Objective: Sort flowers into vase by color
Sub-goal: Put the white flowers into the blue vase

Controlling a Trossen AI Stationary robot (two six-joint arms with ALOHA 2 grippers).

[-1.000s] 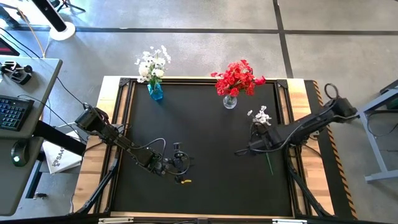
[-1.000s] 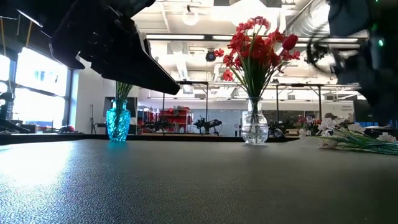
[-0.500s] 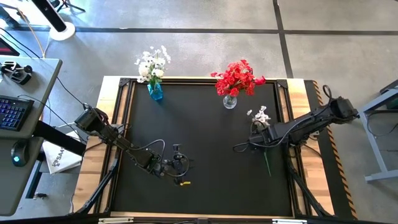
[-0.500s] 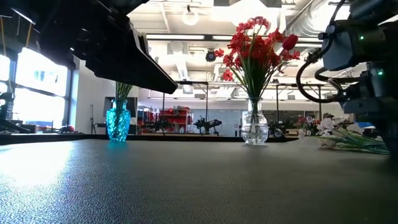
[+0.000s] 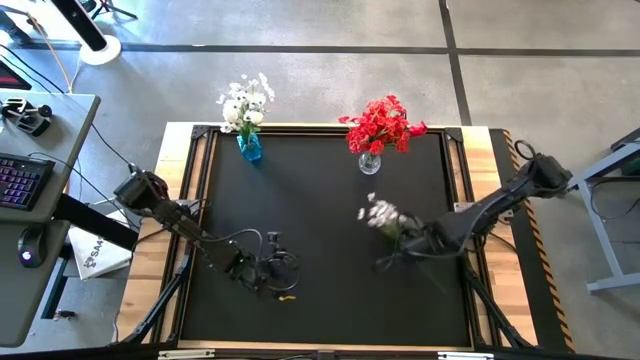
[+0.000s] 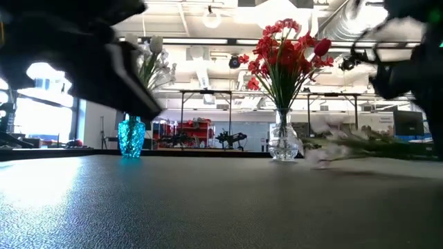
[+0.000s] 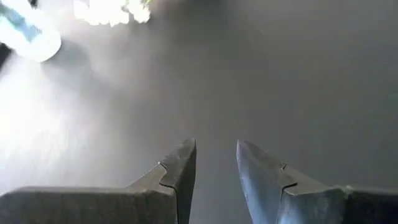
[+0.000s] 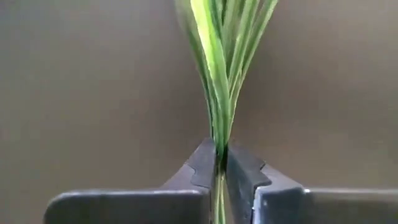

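A sprig with white blossoms (image 5: 379, 212) and green stems is in my right gripper (image 5: 405, 246), which is shut on the stems at mid-right of the table. It also shows blurred in the low view (image 6: 332, 147). Whether it is clear of the table, I cannot tell. A blue vase (image 5: 249, 147) with white flowers and a clear vase (image 5: 370, 161) with red flowers stand at the far edge. My left gripper (image 5: 274, 270) is open and empty low over the near-left part of the table, as its wrist view (image 7: 215, 154) shows. My right gripper pinches the bundle of green stems (image 8: 219, 144) between its two fingers. The fingers (image 8: 202, 163) close on the stems from either side. The stems fan out beyond the fingers toward the blossoms.
The table is a black mat (image 5: 320, 200) in a wooden frame (image 5: 168, 190). A small yellow piece (image 5: 288, 295) is on my left gripper. A desk with a keyboard (image 5: 22, 180) stands left of the table.
My right gripper has swung the white sprig: its blossoms have gone from the right side toward the table's middle and near edge, and the sprig has turned about. My left gripper has shifted a little toward the left and near edges.
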